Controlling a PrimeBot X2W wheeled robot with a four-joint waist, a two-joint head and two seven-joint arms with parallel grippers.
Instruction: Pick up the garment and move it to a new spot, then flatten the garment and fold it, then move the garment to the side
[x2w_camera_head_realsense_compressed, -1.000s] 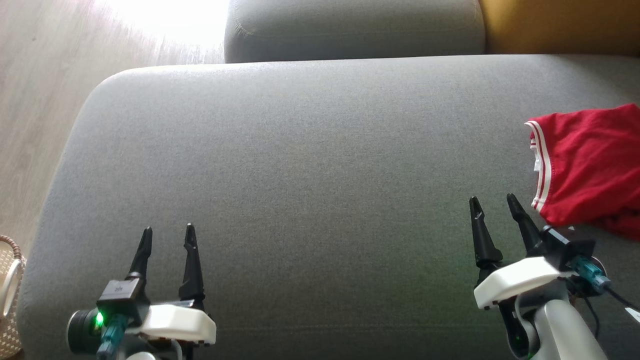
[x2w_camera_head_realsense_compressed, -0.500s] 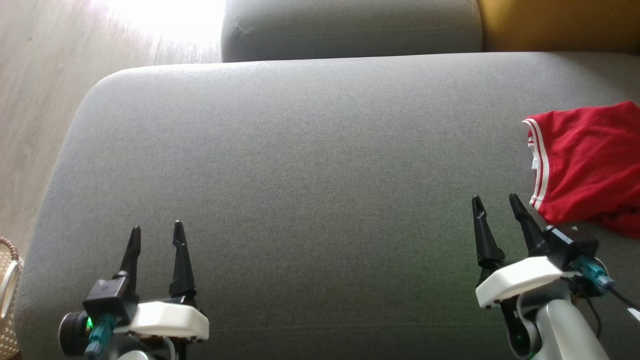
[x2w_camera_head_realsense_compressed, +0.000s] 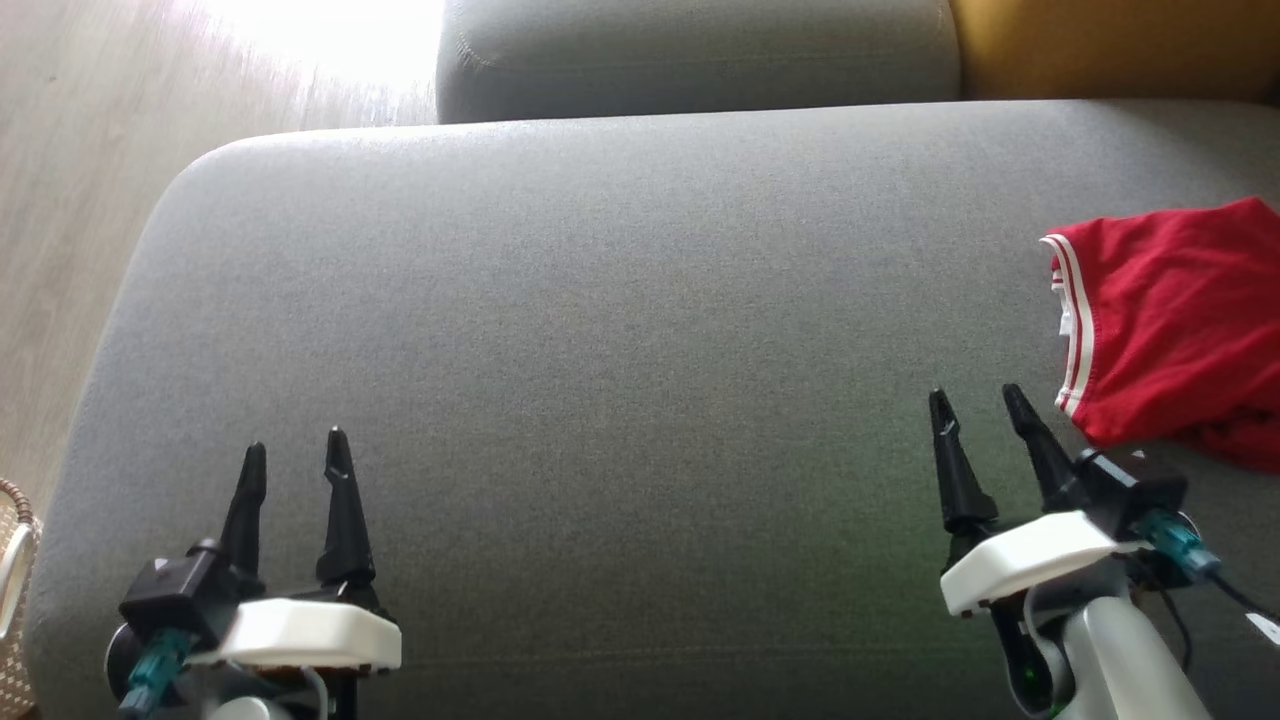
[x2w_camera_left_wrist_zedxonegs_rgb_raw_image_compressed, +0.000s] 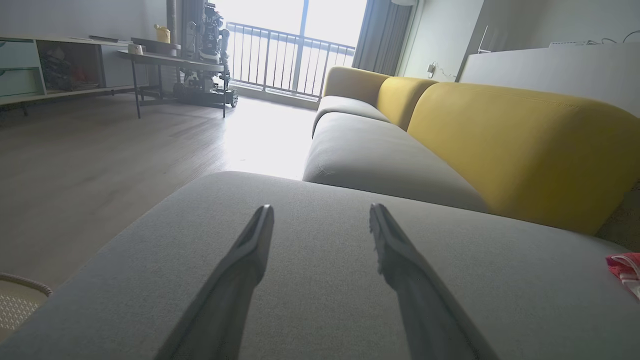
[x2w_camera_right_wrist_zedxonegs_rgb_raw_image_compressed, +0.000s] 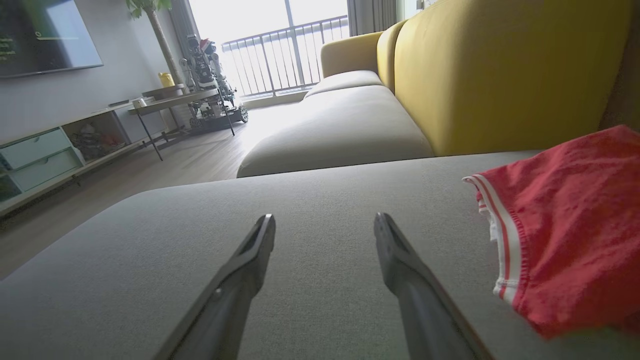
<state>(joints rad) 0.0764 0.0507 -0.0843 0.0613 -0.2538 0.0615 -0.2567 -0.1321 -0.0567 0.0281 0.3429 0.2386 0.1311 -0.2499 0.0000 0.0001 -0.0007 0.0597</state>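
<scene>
The left hand (x2w_camera_head_realsense_compressed: 295, 443) hovers over the near left part of a broad grey fabric sofa seat cushion (x2w_camera_head_realsense_compressed: 600, 300). Its two long dark fingers are spread wide apart and point away from the robot, with nothing between them. In the left wrist view, bare grey upholstery lies in the gap between the fingers. The right hand (x2w_camera_head_realsense_compressed: 974, 392) hangs over the near right part of the same cushion, likewise wide open and empty, its fingers leaning slightly toward the left of the head view.

The red fabric garment with white-striped trim (x2w_camera_head_realsense_compressed: 1170, 320) lies on the right side of the cushion, partly cut off by the right edge of the head view. It is loosely bunched rather than flat. Its striped hem is turned toward the middle of the cushion, and a bit of white shows inside the fold. The garment sits just beside the right hand, ahead of it and to its right. The tip of the nearer finger is close to the striped hem but apart from it, as the right wrist view also shows. The left hand is well apart from the garment.

Beyond the cushion lies a second grey seat cushion (x2w_camera_head_realsense_compressed: 700, 50), and next to that a mustard-yellow upholstered backrest (x2w_camera_head_realsense_compressed: 1100, 45). A pale wooden floor (x2w_camera_head_realsense_compressed: 60, 200) runs along the left of the sofa, bright with glare near the top. The rim of a woven basket (x2w_camera_head_realsense_compressed: 12, 560) shows at the lower left edge, near the left arm.
</scene>
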